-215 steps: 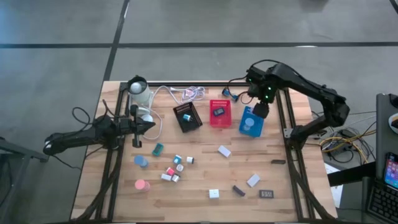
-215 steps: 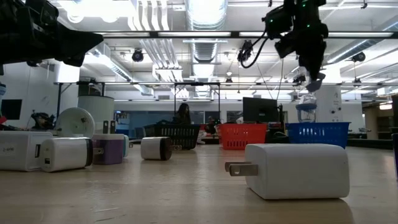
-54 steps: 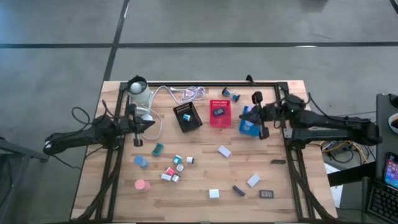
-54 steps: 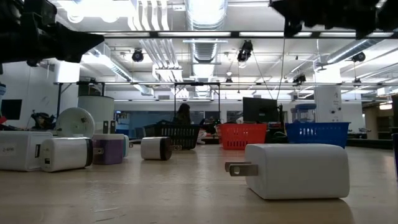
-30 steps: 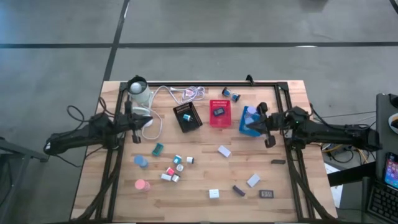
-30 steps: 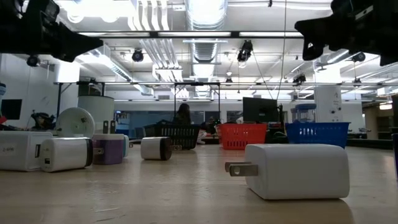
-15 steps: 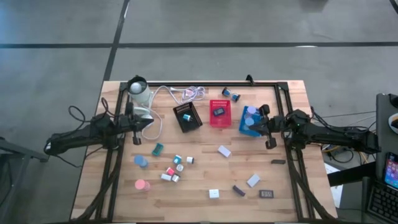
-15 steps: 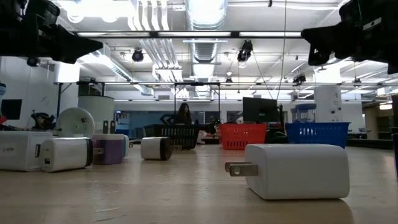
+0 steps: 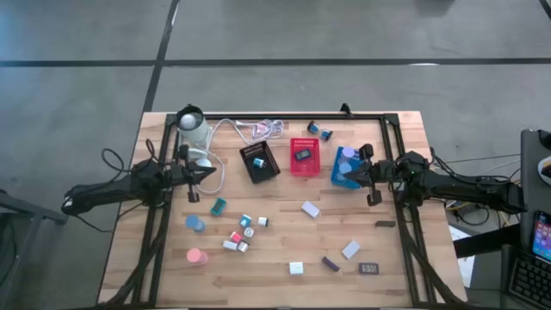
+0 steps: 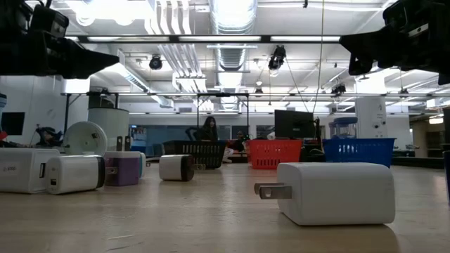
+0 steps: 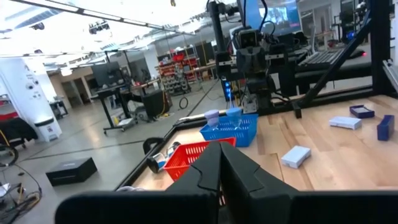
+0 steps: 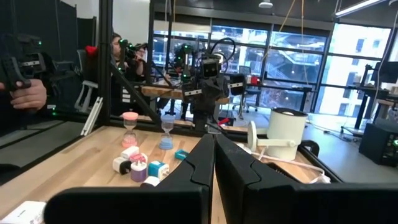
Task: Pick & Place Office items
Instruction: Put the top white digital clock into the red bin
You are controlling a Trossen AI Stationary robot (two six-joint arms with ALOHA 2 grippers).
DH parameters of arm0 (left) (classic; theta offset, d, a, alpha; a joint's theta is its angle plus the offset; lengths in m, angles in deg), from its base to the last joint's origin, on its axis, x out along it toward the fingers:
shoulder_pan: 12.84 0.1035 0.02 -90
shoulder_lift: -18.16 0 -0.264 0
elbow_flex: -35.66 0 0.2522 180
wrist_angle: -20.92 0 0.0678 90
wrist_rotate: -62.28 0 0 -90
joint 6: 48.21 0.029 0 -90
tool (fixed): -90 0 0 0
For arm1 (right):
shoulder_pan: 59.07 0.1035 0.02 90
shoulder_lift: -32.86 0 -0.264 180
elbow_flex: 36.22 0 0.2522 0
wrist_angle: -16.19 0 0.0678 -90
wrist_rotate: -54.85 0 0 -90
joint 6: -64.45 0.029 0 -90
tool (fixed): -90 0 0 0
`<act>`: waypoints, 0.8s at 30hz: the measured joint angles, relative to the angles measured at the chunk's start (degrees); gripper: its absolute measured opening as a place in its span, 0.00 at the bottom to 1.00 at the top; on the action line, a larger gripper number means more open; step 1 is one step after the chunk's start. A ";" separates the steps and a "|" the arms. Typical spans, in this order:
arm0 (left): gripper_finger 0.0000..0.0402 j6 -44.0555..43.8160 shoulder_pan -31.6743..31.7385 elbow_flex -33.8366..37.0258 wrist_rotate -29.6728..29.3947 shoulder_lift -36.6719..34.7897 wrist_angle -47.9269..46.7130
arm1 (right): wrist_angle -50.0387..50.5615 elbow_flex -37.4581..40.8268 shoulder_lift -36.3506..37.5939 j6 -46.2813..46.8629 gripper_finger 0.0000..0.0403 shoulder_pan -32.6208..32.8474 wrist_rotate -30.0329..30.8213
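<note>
The office items lie scattered on the wooden table (image 9: 275, 284): a blue hourglass (image 9: 195, 223), a pink hourglass (image 9: 196, 256), a teal block (image 9: 219, 206), a cluster of small blocks (image 9: 241, 231), white blocks (image 9: 311, 208) and dark rectangles (image 9: 368, 269). A lavender hourglass and a blue one stand in the blue tray (image 9: 341, 182). My left gripper (image 9: 210, 173) hovers shut over the table's left side, pointing right. My right gripper (image 9: 346, 176) hovers shut over the blue tray's near edge, pointing left. Neither has anything between its fingers.
A black tray (image 9: 260, 161) and a red tray (image 9: 304, 157) stand left of the blue one, each with an item inside. A white cylinder (image 9: 194, 129) and a coiled white cable (image 9: 258, 129) sit at the far left. Black frame rails (image 9: 155, 224) run along both sides.
My left gripper has sunk a little over the table's left side, still shut and pointing right.
</note>
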State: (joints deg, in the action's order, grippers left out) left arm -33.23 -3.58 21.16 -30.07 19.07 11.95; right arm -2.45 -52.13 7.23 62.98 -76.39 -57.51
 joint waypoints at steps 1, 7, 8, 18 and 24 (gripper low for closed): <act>0.02 -0.04 0.00 0.12 0.10 -0.02 0.26 | 0.02 0.00 -0.02 -0.03 0.02 0.00 -0.01; 0.04 -1.14 -0.02 0.08 1.64 -0.02 0.82 | 0.04 0.00 -0.04 -0.63 0.02 0.02 0.03; 0.03 -1.16 -0.02 0.03 1.64 -0.02 0.83 | 0.04 0.00 -0.04 -0.68 0.02 0.02 0.10; 0.03 -0.71 -0.02 0.05 1.64 -0.02 1.29 | 0.04 0.00 -0.04 -0.95 0.02 0.02 1.40; 0.03 -0.68 -0.02 0.05 1.64 -0.02 1.51 | 0.05 0.00 -0.09 -1.53 0.02 0.02 1.50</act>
State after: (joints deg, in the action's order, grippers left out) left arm -33.90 -3.61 21.21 -28.43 19.04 13.46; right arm -2.40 -52.13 7.15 61.45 -76.37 -56.01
